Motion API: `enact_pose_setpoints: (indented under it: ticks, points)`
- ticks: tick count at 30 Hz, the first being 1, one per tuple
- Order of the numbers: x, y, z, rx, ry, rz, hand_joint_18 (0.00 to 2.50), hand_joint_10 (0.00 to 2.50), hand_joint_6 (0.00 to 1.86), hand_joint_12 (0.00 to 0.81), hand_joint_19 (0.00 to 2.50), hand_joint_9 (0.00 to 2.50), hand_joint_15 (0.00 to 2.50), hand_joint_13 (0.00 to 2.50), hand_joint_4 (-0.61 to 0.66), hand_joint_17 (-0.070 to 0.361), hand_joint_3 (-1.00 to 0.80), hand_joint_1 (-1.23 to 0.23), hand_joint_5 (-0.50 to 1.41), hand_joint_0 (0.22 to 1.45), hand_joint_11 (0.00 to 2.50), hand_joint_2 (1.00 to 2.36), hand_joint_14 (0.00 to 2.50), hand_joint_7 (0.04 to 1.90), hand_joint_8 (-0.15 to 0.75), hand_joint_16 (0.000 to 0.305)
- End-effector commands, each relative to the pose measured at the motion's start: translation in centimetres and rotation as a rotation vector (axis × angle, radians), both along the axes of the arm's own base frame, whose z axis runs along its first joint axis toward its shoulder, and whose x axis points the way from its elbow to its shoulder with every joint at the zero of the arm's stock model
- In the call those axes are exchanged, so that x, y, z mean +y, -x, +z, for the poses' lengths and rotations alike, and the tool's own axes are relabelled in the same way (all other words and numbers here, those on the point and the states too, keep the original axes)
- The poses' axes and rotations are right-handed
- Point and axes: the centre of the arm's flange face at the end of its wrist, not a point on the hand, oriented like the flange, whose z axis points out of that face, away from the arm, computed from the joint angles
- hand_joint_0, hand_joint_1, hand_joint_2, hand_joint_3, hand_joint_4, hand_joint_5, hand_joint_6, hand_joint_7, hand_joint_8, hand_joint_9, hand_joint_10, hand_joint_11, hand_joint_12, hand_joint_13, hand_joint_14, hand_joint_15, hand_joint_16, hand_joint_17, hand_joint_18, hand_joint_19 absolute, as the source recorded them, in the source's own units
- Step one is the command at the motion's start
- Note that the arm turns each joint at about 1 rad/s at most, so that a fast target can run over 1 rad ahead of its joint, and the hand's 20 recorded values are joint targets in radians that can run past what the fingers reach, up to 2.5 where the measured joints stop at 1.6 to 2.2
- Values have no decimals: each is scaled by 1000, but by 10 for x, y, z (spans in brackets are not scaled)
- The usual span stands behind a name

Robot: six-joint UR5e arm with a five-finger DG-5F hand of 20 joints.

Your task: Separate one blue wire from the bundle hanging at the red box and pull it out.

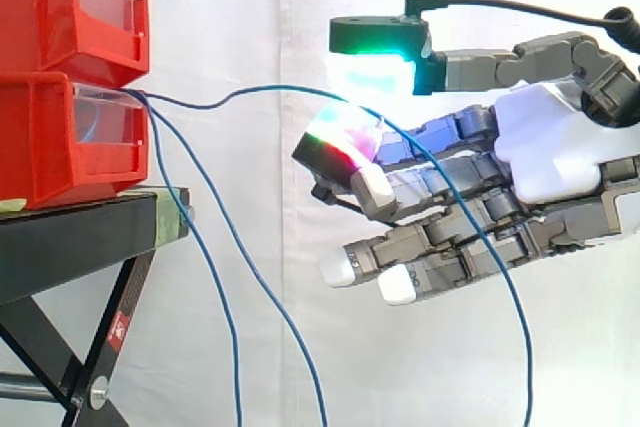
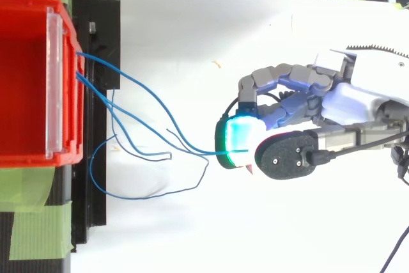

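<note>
Blue wires come out of the front of the lower red box (image 1: 60, 137), also seen from above as the red box (image 2: 25, 81). One blue wire (image 1: 290, 87) runs almost level to my hand (image 1: 550, 147) and passes between the glowing thumb pad (image 1: 375, 72) and a bent finger's pad (image 1: 340, 137). It then drapes across the front of the fingers and hangs down at the right. The top view shows the blue wire (image 2: 198, 150) ending at the glowing pad of the hand (image 2: 358, 103). Two other blue wires (image 1: 215, 277) hang loose below the box. The remaining fingers are nearly straight.
The red boxes are stacked on a black stand (image 1: 70, 237) at the left, with green tape (image 2: 32, 202) on its edge. A white curtain is behind. Loose wire loops (image 2: 128, 193) lie between the stand and the hand.
</note>
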Motion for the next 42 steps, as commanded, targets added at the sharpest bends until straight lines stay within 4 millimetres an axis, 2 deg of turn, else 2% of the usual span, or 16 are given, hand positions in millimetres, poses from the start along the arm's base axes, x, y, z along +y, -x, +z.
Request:
enact_pose_setpoints:
  ticks: [1, 12, 14, 16, 20, 42]
  points:
    - [0, 0, 0, 0, 0, -1, 422, 23, 799, 395, 630, 932, 479, 490, -94, 120, -47, -753, -156, 614, 1059, 1029, 17, 1223, 277, 53]
    - [0, 0, 0, 0, 0, -1, 418, 22, 797, 391, 623, 933, 477, 488, -101, 119, -47, -755, -155, 615, 1062, 1029, 17, 1236, 273, 53]
    - [0, 0, 0, 0, 0, -1, 330, 24, 788, 354, 630, 922, 478, 468, -101, 102, -31, -741, -158, 608, 1054, 1033, 17, 1296, 267, 45]
    - [1, 0, 0, 0, 0, 1, 337, 24, 789, 345, 640, 922, 483, 469, -102, 95, -27, -741, -157, 607, 1045, 1034, 17, 1276, 272, 42]
    - [0, 0, 0, 0, 0, -1, 375, 24, 793, 369, 639, 927, 475, 489, -110, 107, -35, -744, -157, 608, 1041, 1034, 19, 1251, 270, 47]
    - [1, 0, 1, -1, 0, 1, 378, 23, 797, 372, 628, 933, 472, 483, -110, 109, -46, -744, -158, 610, 1047, 1031, 18, 1241, 267, 48]
